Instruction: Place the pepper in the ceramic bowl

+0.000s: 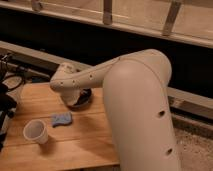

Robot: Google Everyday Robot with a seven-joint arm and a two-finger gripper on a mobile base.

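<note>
The ceramic bowl [81, 99] is a dark glossy round dish on the wooden table [70, 145], mostly covered by my white arm [125, 95]. The gripper is hidden behind the arm's wrist section [65, 82], which hangs right over the bowl. The pepper is out of view.
A white cup [36, 131] stands at the table's front left. A blue sponge-like object [61, 119] lies between the cup and the bowl. Dark equipment with cables [7, 95] sits at the left edge. A dark counter wall with a railing [107, 12] runs behind.
</note>
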